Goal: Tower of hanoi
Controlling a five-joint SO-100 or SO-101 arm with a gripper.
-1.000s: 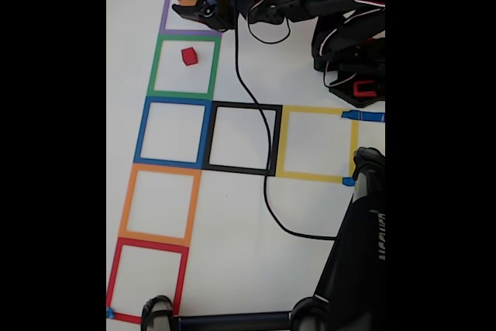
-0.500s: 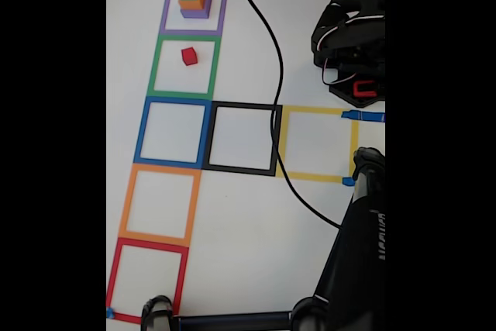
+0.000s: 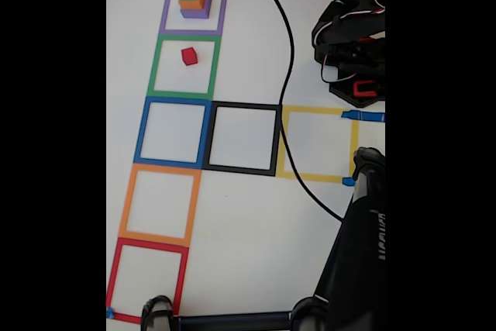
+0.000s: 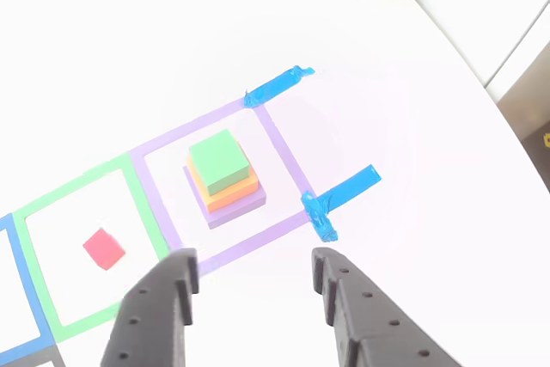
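arm pulled back since; green cube (image 4: 220, 161) uncovered, fingers (image 4: 176, 290) apart.

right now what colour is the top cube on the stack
Green: the top cube sits on the orange cube, clearest in the other view.

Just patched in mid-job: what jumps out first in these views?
A stack of three cubes, green cube on orange cube on purple cube, sits inside the purple tape square. The red cube lies alone in the neighbouring green tape square. The open tool hangs empty well away from the stack.
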